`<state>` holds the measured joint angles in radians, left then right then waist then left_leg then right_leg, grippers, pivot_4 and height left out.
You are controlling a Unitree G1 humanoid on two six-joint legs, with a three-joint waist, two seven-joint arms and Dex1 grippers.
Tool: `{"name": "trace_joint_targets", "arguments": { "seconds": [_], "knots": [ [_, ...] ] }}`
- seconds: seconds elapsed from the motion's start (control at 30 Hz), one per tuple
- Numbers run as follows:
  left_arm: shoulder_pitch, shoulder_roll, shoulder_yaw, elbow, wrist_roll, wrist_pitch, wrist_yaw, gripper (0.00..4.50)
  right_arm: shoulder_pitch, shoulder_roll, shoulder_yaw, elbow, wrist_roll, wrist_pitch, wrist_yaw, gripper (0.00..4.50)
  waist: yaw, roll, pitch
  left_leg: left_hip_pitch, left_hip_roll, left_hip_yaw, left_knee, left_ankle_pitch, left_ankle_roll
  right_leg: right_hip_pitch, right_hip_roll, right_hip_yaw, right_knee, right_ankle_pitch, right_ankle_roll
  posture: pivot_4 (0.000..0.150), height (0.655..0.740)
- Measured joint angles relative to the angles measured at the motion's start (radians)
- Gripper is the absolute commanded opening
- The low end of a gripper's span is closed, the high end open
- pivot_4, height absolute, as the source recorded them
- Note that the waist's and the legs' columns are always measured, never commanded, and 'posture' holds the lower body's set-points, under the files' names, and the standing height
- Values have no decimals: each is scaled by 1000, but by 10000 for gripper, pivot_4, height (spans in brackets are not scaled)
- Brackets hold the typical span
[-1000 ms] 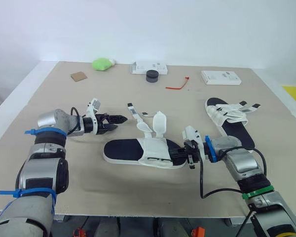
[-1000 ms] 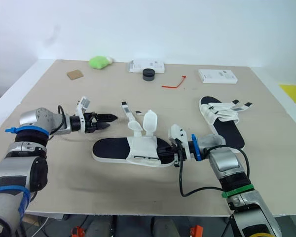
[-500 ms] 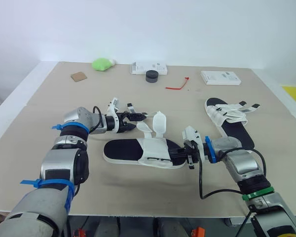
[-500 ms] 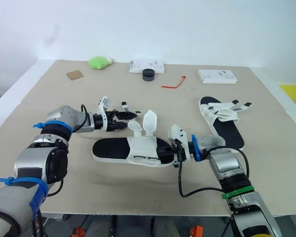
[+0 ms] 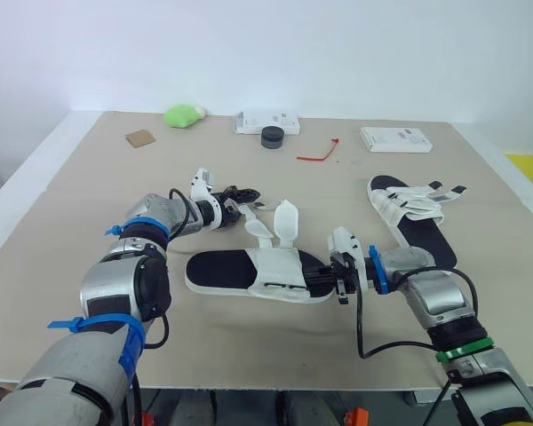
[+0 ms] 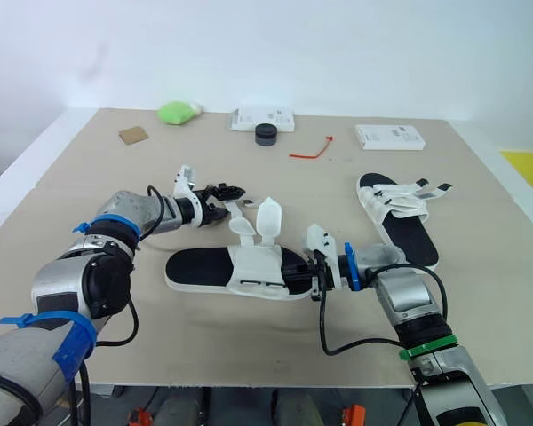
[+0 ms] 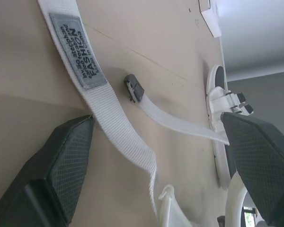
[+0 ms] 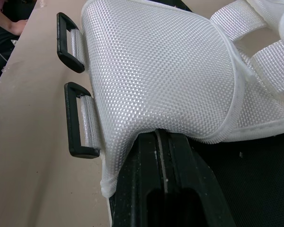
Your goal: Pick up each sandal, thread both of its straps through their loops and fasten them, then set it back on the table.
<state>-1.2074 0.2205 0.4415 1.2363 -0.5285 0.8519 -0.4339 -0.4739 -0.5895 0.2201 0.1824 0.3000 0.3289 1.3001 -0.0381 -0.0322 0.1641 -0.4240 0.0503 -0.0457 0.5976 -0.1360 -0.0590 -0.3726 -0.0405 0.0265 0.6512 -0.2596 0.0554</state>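
**Tabletop (image 5: 89, 204) with two sandals.** The near sandal (image 5: 222, 269) lies flat at centre, its straps loose and unthreaded. The far sandal (image 5: 424, 232) lies to the right, well apart. The left pincer (image 5: 243, 195) is low over the tabletop just beyond the near sandal, its fingers (image 7: 61, 170) spread to either side of one loose strap (image 7: 114, 127) without closing on it. The right pincer (image 5: 340, 282) rests at the near sandal's toe end, beside the mesh upper (image 8: 156, 71) and two black loops (image 8: 72, 120). It appears pressed together, though the close view leaves this uncertain.
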Motion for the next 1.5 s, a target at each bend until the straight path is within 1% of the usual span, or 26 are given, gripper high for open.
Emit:
{"name": "trace_joint_targets", "arguments": {
  "seconds": [0.03,0.1,0.13,0.23,0.27,0.53,0.6,0.7,0.73,0.83,0.87,1.0,1.1,1.17,1.27,1.33,1.37,1.43,1.5],
  "knots": [
    [0,-2,0,1,2,-2,5,35652,0,0,0,0,0,0,0,0,0,0,0,0,0,0,0,0,0,0,0,0,0,0,0,1500,7400],
    [0,-4,-3,6,11,1,13,26810,-1,1,-1,-1,0,1,1,0,-1,0,0,0,0,0,0,0,0,0,0,0,0,0,0,1500,7400],
    [0,-8,-8,11,20,5,12,21312,-1,2,-1,-1,0,1,1,0,-2,0,0,0,0,0,0,0,0,0,0,0,0,0,0,1500,7400],
    [0,-13,-18,12,34,9,10,7303,-3,7,0,-1,0,1,1,0,-6,-1,1,-1,0,0,-1,0,-1,0,0,0,0,0,0,1500,7400],
    [0,-15,-22,12,41,9,10,907,-3,7,0,-2,0,1,1,0,-7,-1,1,-1,0,0,-2,0,-1,0,0,0,0,0,0,1500,7400],
    [0,-17,-24,12,55,-21,12,907,-2,7,0,-4,1,2,2,0,-7,-1,1,-1,0,0,-4,0,-1,0,0,0,0,0,0,1500,7400],
    [9,-28,-38,-27,71,-104,-8,907,-2,7,0,-4,1,2,2,0,-7,-2,1,-1,0,0,-4,1,-2,0,0,0,0,0,0,1500,7400],
    [18,-40,-43,-72,71,-138,-21,907,-2,7,-1,-4,1,2,2,0,-7,-2,2,-1,0,0,-4,1,-2,0,0,0,-1,0,0,1500,7400],
    [31,-49,-54,-126,70,-151,-52,907,-3,7,-1,-4,1,2,2,0,-7,-3,2,-1,0,0,-5,3,-6,0,0,1,-1,0,0,1500,7400],
    [135,-61,-115,-378,57,-149,-151,907,-1,7,-2,-7,2,3,2,0,-7,-3,2,-1,0,0,-7,4,-8,0,0,2,-1,0,0,1500,7400],
    [154,-63,-124,-417,55,-149,-166,907,-1,7,-3,-8,2,3,2,0,-7,-2,2,-1,0,1,-8,4,-8,0,0,2,-1,0,0,1500,7400],
    [355,-69,-238,-813,34,-222,-313,907,6,7,-7,-14,6,7,3,0,-6,-2,2,-1,0,1,-9,5,-9,0,0,3,-1,0,-1,1500,7400],
    [424,-56,-298,-962,25,-270,-397,907,5,7,-8,-14,6,12,1,0,-6,-2,2,-1,0,2,-9,5,-9,0,1,4,-1,0,-1,1500,7400],
    [500,-20,-366,-1082,20,-341,-512,907,7,7,-9,-15,7,14,0,0,-6,-1,1,-1,0,2,-9,5,-9,0,0,4,-2,-1,-2,1500,7400],
    [609,48,-461,-1179,48,-496,-687,907,13,7,-13,-22,10,18,0,0,-6,-1,1,-1,0,3,-10,5,-9,-1,0,5,-3,-1,-2,1500,7400],
    [657,81,-503,-1196,75,-606,-775,907,15,6,-16,-24,10,20,0,0,-5,-1,1,-1,0,3,-10,5,-9,-1,0,5,-3,-1,-3,1500,7400],
    [668,91,-520,-1196,92,-666,-814,907,16,6,-19,-24,10,22,1,0,-4,-1,1,-1,0,3,-10,5,-9,-1,0,5,-3,-1,-3,1500,7400],
    [675,117,-551,-1189,131,-843,-907,907,18,6,-22,-24,10,24,0,0,-4,-1,1,-1,0,3,-10,5,-9,-2,-1,5,-4,-1,-3,1500,7400],
    [673,121,-561,-1156,154,-969,-956,907,18,6,-22,-24,10,25,0,0,-4,-1,1,-1,0,4,-10,4,-9,-5,-2,5,-4,-1,-3,1500,7400]
  ]
}}
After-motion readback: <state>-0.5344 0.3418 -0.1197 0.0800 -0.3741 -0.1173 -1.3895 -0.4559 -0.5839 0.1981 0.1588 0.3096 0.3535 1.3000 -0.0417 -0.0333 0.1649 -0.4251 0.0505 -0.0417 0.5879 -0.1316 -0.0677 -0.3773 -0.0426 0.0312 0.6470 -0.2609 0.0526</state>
